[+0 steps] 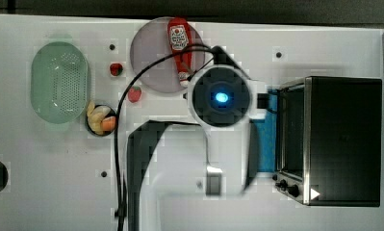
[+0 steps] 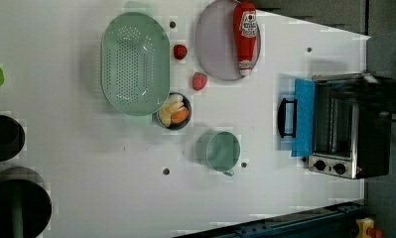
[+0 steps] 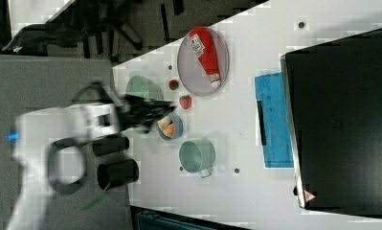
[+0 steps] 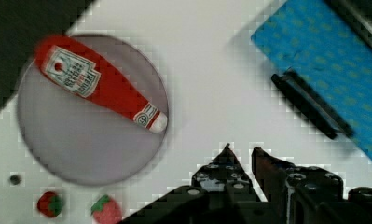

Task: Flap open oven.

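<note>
Top view: white arm housing nearest the lens, hovering just beside oven at the top view's right, blue glass door folded flat onto the table.

Left view: door down, bar handle at its outer edge, two black knobs beside the cavity.

Right view: black oven top dominant, door lying flat alongside.

Wrist view: gripper fingers a narrow gap apart, holding nothing, handle apart from the tips. Probably heavy, rigid body; glass fragile; best hold the stiff handle bar.
</note>
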{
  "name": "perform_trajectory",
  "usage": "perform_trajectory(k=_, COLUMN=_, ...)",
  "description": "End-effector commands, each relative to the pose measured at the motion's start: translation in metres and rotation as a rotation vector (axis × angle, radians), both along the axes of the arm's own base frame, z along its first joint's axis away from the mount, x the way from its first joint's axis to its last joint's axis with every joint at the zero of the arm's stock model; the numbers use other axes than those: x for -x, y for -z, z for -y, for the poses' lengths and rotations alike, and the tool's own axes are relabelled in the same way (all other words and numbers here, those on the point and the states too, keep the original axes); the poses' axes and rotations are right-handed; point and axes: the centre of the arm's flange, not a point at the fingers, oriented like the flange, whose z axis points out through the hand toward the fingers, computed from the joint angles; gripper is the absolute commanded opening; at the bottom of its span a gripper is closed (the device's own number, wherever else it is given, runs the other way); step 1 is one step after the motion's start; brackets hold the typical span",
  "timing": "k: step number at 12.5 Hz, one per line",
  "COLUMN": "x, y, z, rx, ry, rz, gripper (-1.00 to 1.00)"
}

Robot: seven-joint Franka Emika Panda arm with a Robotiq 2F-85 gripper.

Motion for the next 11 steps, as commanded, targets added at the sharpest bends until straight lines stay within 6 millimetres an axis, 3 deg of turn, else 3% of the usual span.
perform_trajectory(k=1, x=0.021, y=-0.064, z=0.015, rx=-0.028, ry=0.088, rz=-0.091, gripper=-0.65)
perform_trajectory(k=3, x=0.033, y=-0.109, z=0.017, rx=-0.032, ry=0.097, rz=-0.129, gripper=-0.65)
perform_trajectory(k=6, x=0.040, y=-0.141, z=0.018, rx=-0.036, ry=0.134, rz=-0.127, gripper=-0.65)
perform_trajectory(k=11, x=0.039, y=-0.140, z=0.018, rx=-0.036, ry=0.133, rz=-0.123, gripper=-0.65)
